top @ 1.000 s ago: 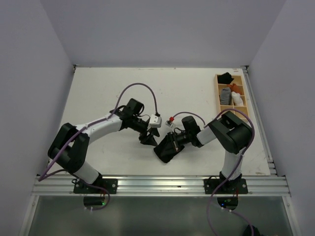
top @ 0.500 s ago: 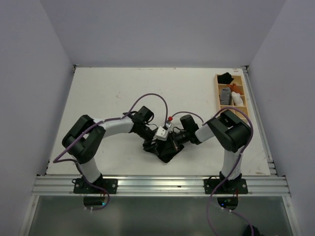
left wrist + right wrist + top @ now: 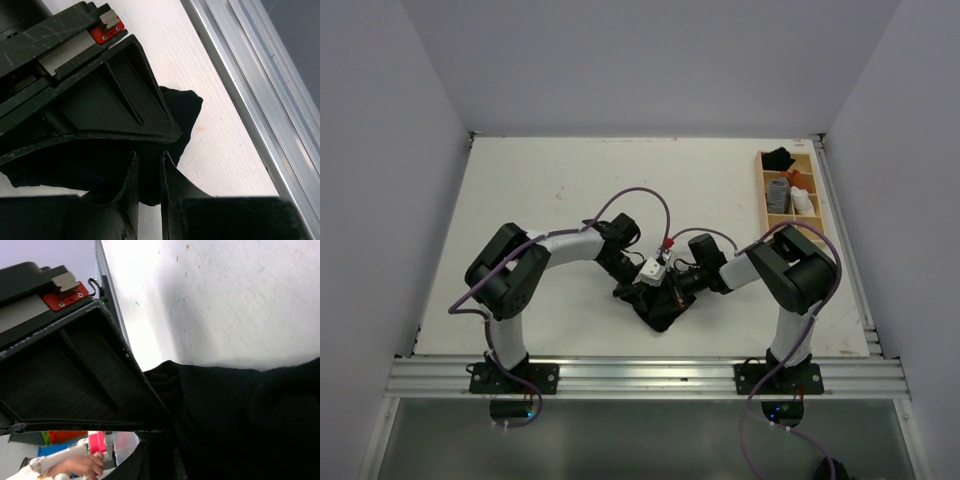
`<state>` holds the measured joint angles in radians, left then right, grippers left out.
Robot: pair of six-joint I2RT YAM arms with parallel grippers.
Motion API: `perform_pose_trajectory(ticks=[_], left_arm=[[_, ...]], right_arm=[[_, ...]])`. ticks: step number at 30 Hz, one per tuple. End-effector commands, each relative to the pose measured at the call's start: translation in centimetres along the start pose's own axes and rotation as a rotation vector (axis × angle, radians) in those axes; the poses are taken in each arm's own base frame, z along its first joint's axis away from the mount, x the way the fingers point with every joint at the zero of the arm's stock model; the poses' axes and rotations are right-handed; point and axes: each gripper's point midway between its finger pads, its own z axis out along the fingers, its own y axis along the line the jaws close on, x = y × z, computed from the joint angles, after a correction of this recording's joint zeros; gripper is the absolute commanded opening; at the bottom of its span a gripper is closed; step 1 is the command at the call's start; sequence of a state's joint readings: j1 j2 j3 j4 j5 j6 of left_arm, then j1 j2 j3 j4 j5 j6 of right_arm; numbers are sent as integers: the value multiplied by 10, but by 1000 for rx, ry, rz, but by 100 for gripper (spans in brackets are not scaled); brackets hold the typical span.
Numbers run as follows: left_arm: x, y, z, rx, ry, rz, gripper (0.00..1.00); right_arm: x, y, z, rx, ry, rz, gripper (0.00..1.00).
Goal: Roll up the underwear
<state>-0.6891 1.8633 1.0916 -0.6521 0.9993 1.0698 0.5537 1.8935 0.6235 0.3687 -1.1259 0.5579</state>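
The underwear is a bunched black cloth lying near the table's front edge, between the two arms. My left gripper comes at it from the left, my right gripper from the right, and the two nearly touch. In the left wrist view the left gripper has narrow jaws with a fold of the underwear between them, and the right gripper's body fills the space just above. In the right wrist view the right gripper is shut on the underwear.
A wooden tray stands at the right back, holding a black roll, a grey striped roll and a white roll. The metal rail of the table's front edge runs close beside the cloth.
My left arm has swung right onto the underwear and its jaws have closed from wide open to narrow on the cloth. The right gripper has kept its place on the cloth.
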Motion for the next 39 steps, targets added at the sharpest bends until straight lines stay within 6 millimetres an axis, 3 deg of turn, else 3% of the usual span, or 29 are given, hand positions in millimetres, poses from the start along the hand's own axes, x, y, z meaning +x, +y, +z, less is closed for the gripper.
perform_pose_trajectory(ticks=[1,12,14,19,20,23,25,26,27,29,31,34,36,39], left_arm=[[-10,-9,8,84,-54,42,13],[-7,-8,22,160,-6,-8,8],[-5,-9,25,175,9,-23,7],[-5,-11,32,199,30,-40,6],[-6,-10,34,199,38,-35,5],[-5,-7,36,198,62,-40,5],[-6,-5,37,197,64,-48,5],[-5,-3,38,193,73,-49,5],[-6,-2,38,193,76,-61,5],[-5,0,40,192,88,-63,5],[-3,1,42,193,102,-79,5],[-1,2,43,195,116,-98,4],[-1,4,44,189,128,-108,4],[1,6,46,188,150,-119,4]], right_arm=[[4,-22,-5,162,-60,27,19],[-8,-18,-33,372,-188,-39,43],[-14,-8,-41,394,-234,-73,45],[-11,-12,-62,522,-315,-40,50],[-12,-7,-68,539,-349,-54,50],[-11,-19,-92,698,-422,19,52],[0,-23,-110,804,-452,103,52],[-7,-25,-128,897,-517,120,52],[2,-24,-140,952,-528,157,53],[-6,-13,-162,1024,-626,166,52],[-10,12,-178,1050,-712,142,51],[-7,33,-206,1133,-830,120,51],[-7,49,-210,1165,-874,50,52],[-10,75,-196,1126,-879,-74,52]])
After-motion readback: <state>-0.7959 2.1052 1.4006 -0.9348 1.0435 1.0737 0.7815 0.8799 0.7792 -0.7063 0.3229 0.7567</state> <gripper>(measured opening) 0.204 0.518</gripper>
